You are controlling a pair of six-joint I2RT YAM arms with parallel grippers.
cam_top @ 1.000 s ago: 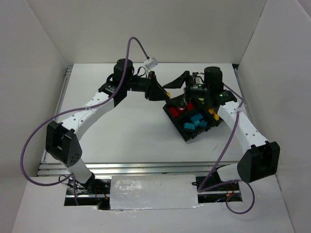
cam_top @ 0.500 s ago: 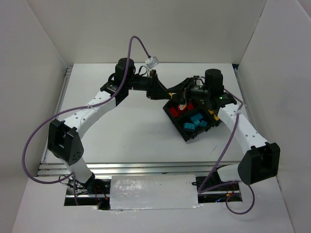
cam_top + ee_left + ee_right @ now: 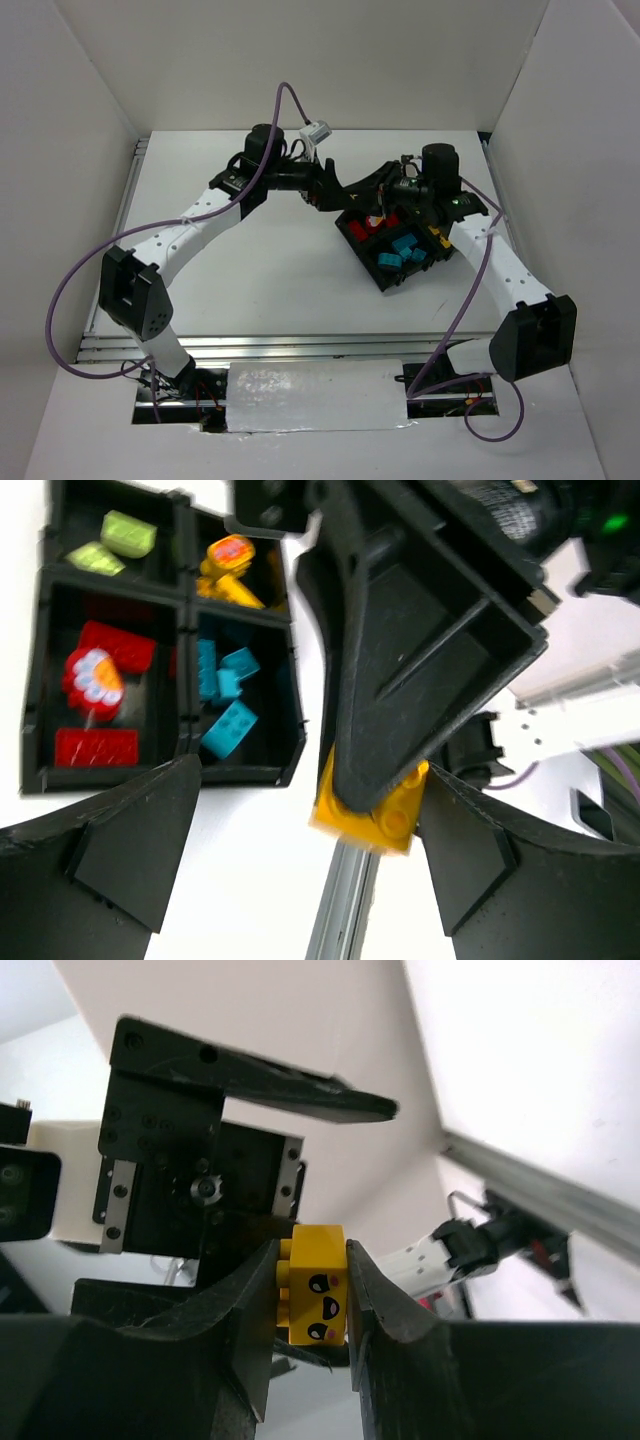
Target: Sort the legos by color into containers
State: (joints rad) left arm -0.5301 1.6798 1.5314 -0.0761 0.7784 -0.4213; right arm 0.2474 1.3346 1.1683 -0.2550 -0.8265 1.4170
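Evidently a handover: yellow brick (image 3: 318, 1305) is clamped in right gripper (image 3: 314, 1265). Left gripper (image 3: 305, 852) is held spread wide, having just let go of it.

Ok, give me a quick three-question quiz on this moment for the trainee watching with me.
1. True or false: the right gripper is shut on a yellow brick with a face printed on it.
2. How many compartments of the black tray have something in them? A two, B three, C four.
3. Fill in: the left gripper is ____.
Key: 1 true; 2 C; 3 open.
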